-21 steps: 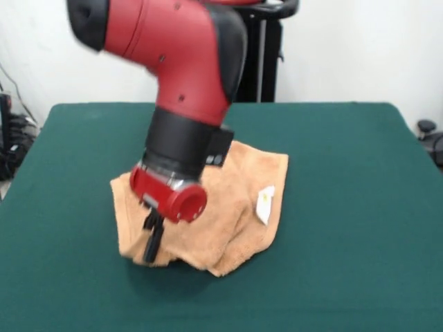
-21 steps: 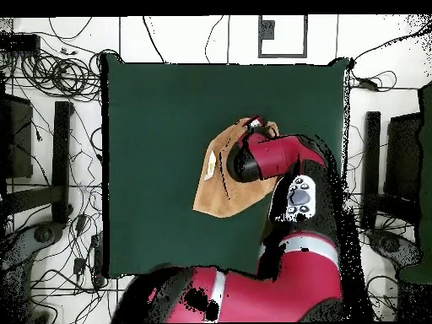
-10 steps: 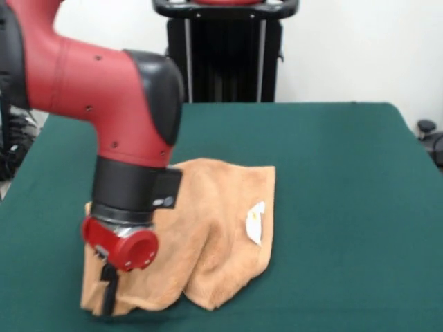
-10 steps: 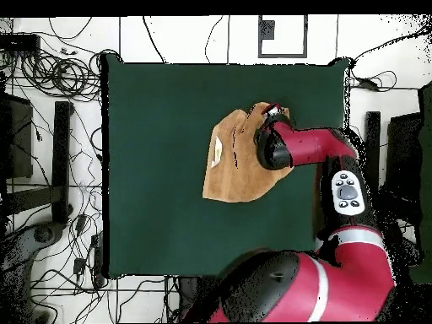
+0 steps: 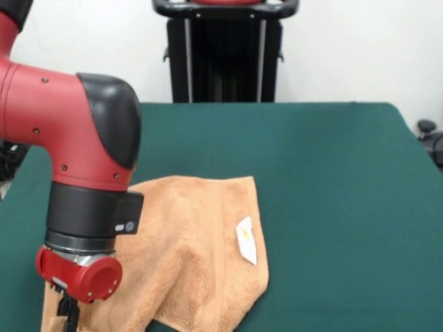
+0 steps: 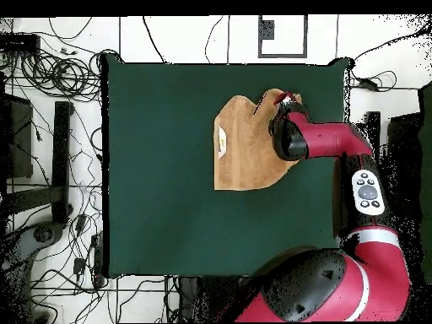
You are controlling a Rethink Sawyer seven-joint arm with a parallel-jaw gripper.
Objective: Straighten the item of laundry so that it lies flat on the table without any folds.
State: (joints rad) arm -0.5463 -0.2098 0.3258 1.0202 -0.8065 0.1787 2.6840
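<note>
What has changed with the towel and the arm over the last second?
The gripper has dragged one corner of the towel toward the front view's lower left, and the whole cloth slid along with it and spread out, with fewer bunched folds. The white label still faces up. A soft fold remains near the middle. The table is unchanged.

Black stand (image 5: pixel 225 52), floor cables (image 6: pixel 51 76).

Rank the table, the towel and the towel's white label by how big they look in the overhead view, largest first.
1. The table, the dark green top that fills the middle of the view.
2. The towel, partly hidden under the arm.
3. The white label, a sliver near the towel's left edge.
</note>
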